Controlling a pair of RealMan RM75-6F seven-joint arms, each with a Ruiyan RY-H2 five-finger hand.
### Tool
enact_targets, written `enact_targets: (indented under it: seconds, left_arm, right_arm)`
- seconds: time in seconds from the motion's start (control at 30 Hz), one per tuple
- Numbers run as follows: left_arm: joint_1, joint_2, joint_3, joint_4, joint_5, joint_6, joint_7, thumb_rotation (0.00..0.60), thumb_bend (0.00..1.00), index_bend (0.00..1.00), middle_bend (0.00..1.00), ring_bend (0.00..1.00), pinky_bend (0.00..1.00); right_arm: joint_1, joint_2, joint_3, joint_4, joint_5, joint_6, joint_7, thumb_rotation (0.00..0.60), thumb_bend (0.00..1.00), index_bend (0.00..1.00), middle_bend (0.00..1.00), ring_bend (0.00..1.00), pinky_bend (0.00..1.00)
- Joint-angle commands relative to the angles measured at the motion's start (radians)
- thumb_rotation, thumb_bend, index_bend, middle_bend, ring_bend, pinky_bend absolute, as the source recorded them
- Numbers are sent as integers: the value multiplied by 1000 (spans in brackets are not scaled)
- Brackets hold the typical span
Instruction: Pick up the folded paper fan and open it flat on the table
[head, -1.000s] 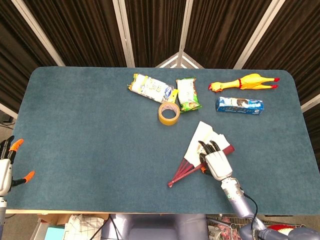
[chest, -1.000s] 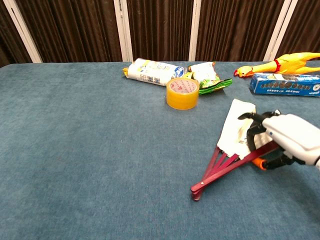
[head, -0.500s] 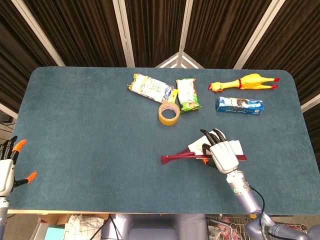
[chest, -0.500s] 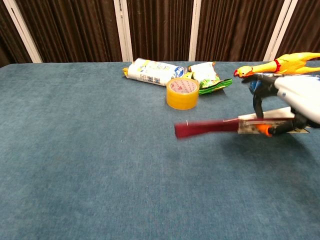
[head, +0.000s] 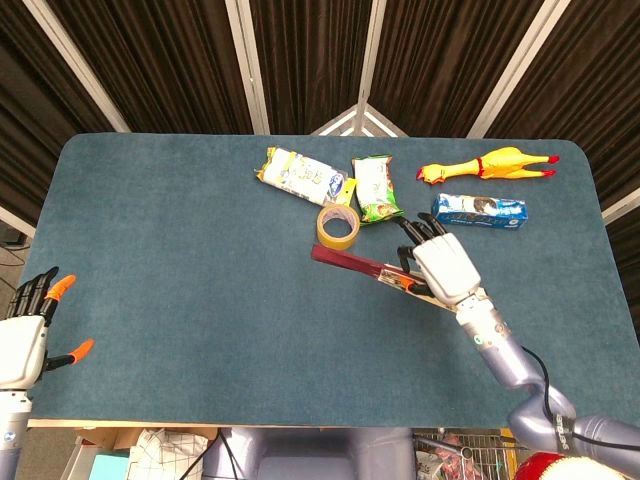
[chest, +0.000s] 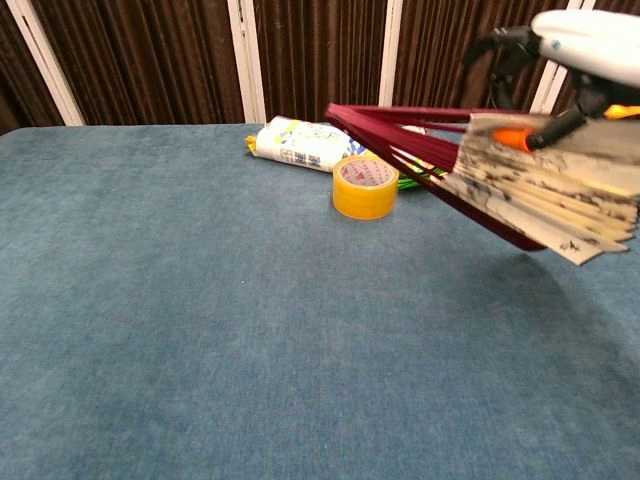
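Head view shows the right hand (head: 440, 268) gripping the paper fan (head: 355, 266) near its paper end, lifted over the middle of the tabletop (head: 180, 260). The dark red ribs point left, just near of the tape roll (head: 338, 227). The left hand (head: 25, 335) hangs off the near left corner, fingers spread, holding nothing. From here the fan looks almost closed, a narrow strip. The snack packets (head: 300, 174) and the blue box (head: 480, 210) lie close on the far side; the broad left half of the cloth offers the freest room.

Chest view catches the fan (chest: 500, 170) well above the tabletop (chest: 200, 330), partly splayed, the paper leaves sagging below the right hand (chest: 575, 45), which holds it from above. It seems light, its pleats thin and likely to crease or tear, its ribs stiff. I'd judge the outer ribs near the pivot the safer hold. Its shadow falls on open cloth at near right, and the right edge is well away.
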Motion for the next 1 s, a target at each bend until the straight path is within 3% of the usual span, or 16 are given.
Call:
enact_targets:
  seconds: [0.03, 0.3, 0.57, 1.0]
  left_arm:
    - [-20, -33, 2, 29, 39, -8, -65, 600, 150, 143, 0, 0, 0]
    - [-78, -58, 9, 76, 66, -96, -228, 600, 150, 8, 16, 0, 0]
    - [-139, -111, -15, 124, 61, -162, -359, 600, 146, 17, 21, 0, 0]
    - [-232, -190, -23, 161, 91, -244, -560, 600, 141, 30, 16, 0, 0]
  right_arm:
    - [69, 52, 57, -65, 100, -99, -63, 600, 402, 703, 177, 258, 153]
    - [173, 86, 144, -133, 297, -198, -140, 600, 406, 707, 177, 259, 153]
    - [284, 83, 180, -206, 418, -246, -218, 600, 406, 708, 177, 259, 153]
    - [445, 15, 217, -354, 571, -206, -286, 600, 411, 708, 177, 259, 153]
